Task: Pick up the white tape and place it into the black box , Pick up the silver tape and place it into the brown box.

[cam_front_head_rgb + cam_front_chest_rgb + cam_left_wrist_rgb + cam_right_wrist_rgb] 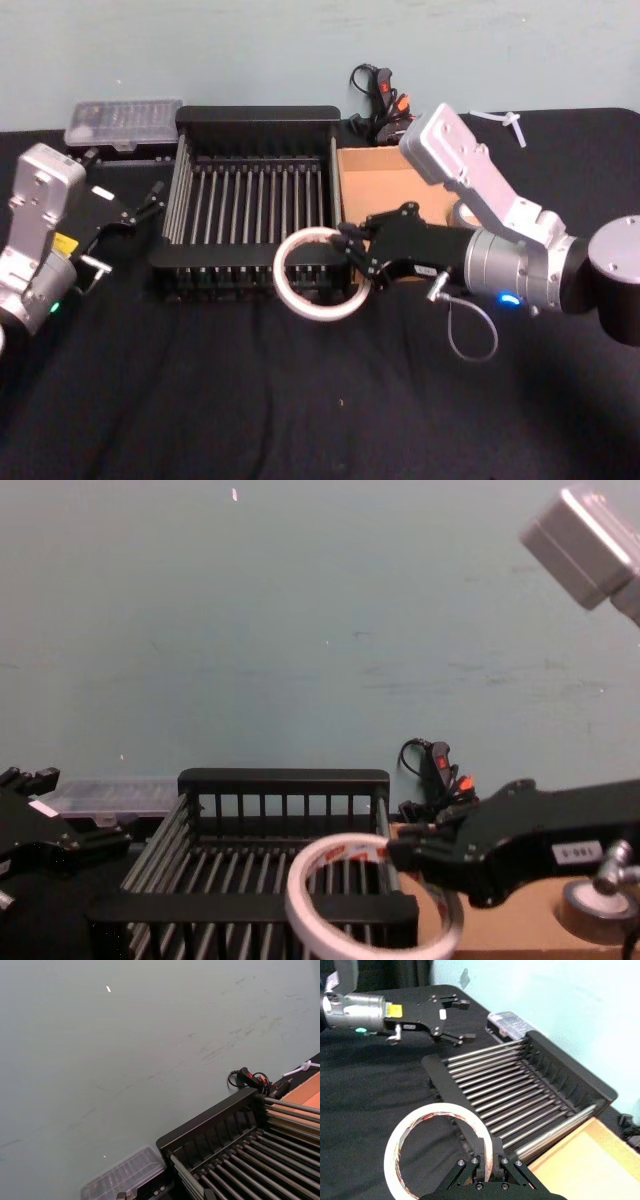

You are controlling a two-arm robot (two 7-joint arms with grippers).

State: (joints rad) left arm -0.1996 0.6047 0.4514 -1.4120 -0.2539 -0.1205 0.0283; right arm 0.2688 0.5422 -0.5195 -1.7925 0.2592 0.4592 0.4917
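The white tape [325, 310] [437, 1109] [350, 842] hangs tilted over the near right corner of the black box [258, 118] [570, 1067] [283, 778]. My right gripper [348, 255] [487, 1157] [400, 850] is shut on the ring's wall. The brown box [385, 185] [585, 1165] stands against the crate's right side. The silver tape [597, 908] [463, 214] lies at the brown box's right part, mostly hidden behind my right arm. My left gripper [150, 205] [460, 1020] hovers open beside the crate's left wall, holding nothing.
A clear plastic case [122, 125] [125, 1175] sits at the back left of the black cloth. Behind the brown box lies a black tool with orange parts and cables [385, 105] [440, 770]. A white strip [510, 125] lies at the back right.
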